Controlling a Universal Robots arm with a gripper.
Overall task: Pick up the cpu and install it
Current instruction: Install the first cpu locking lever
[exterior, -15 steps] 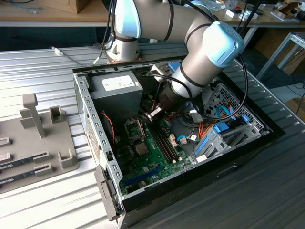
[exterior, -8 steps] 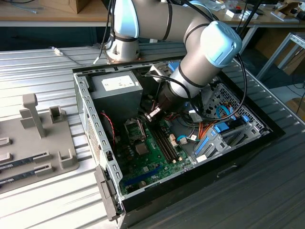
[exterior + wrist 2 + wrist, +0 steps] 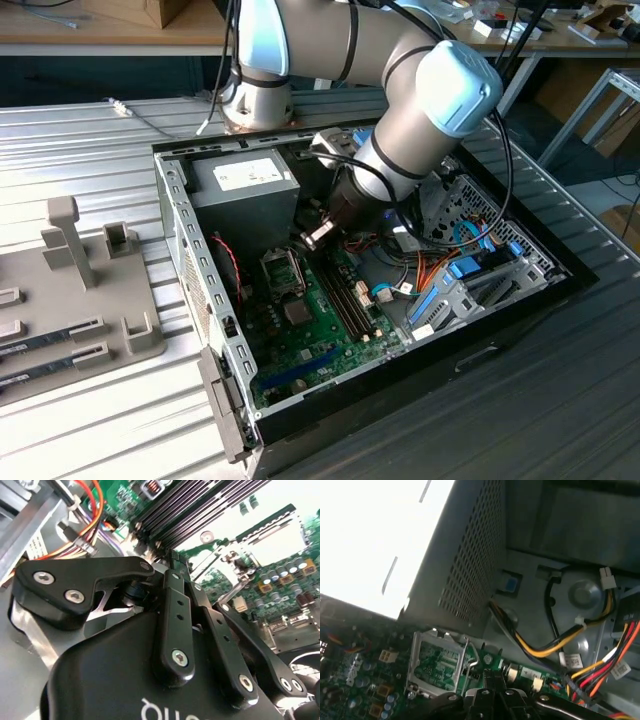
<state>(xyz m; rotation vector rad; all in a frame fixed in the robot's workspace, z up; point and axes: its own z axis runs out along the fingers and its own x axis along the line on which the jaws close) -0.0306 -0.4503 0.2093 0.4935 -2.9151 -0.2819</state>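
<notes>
Jaws over one empty socket (image 3: 436,661)

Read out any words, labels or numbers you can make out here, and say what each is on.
White label on the grey power box: print too small to read.
White lettering on the tool: cut off, unreadable.
White tags on the cables: blurred.
No legible text anywhere.

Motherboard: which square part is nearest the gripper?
The metal-framed socket beside the grey power supply; the dark square chip sits farther from the gripper.
</notes>
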